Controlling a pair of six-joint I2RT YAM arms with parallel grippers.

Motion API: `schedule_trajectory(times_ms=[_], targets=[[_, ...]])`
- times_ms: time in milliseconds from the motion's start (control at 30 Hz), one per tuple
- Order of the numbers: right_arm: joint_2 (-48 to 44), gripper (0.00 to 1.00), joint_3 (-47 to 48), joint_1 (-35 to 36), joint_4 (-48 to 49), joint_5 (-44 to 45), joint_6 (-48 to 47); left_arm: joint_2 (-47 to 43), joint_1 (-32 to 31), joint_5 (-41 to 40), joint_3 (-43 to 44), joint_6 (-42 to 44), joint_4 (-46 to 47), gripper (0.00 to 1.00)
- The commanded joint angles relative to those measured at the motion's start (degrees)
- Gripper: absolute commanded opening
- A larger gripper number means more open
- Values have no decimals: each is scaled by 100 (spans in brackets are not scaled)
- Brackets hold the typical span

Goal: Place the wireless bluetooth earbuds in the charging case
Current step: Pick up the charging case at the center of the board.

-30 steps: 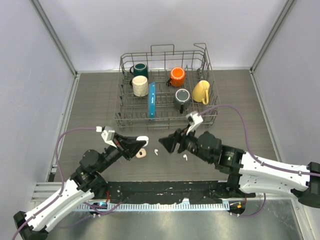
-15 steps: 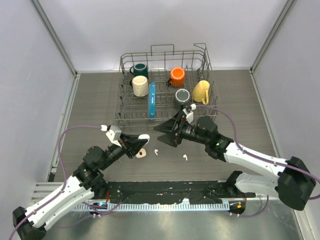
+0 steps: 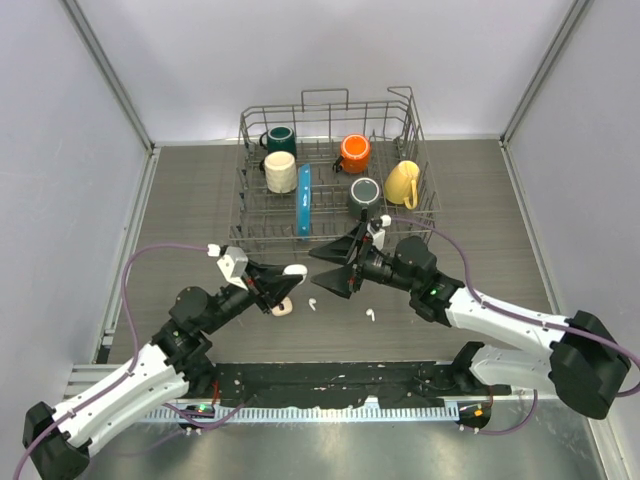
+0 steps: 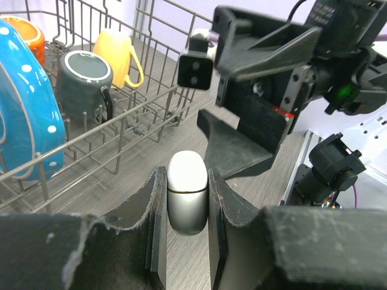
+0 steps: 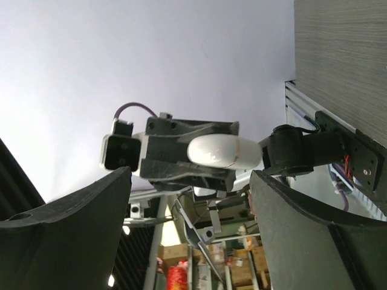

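Observation:
My left gripper (image 3: 283, 283) is shut on a white charging case (image 3: 293, 271), lifted off the table; in the left wrist view the case (image 4: 187, 193) sits clamped between the two fingers with its lid seam closed. My right gripper (image 3: 322, 268) faces it from the right, open and empty, its fingers just short of the case. In the right wrist view the case (image 5: 224, 151) shows between my spread right fingers (image 5: 91, 211). Two white earbuds lie on the table, one (image 3: 312, 303) below the grippers and one (image 3: 370, 314) further right. A pale pink-beige piece (image 3: 283, 308) lies under the left gripper.
A wire dish rack (image 3: 420, 215) stands behind the grippers, holding a green mug (image 3: 280, 138), cream mug (image 3: 281, 172), orange mug (image 3: 354, 152), yellow mug (image 3: 402, 183), grey mug (image 3: 364, 193) and blue plate (image 3: 303, 212). Grey walls close both sides.
My right gripper rose slightly, swung back and left toward the case and opened wider. My left gripper carried the case slightly up and to the right.

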Motion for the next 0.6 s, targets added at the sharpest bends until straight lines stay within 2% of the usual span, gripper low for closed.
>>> schedule_trajectory(times_ms=[0, 233, 400, 567], targets=[[179, 85, -9, 46, 665, -30, 536, 47, -23, 158, 299, 128, 577, 0], [223, 85, 247, 81, 154, 49, 394, 82, -23, 157, 299, 181, 665, 0], [434, 84, 150, 177, 497, 84, 605, 231, -32, 245, 334, 119, 840, 0], [654, 79, 106, 318, 998, 154, 877, 354, -32, 237, 352, 119, 964, 0]])
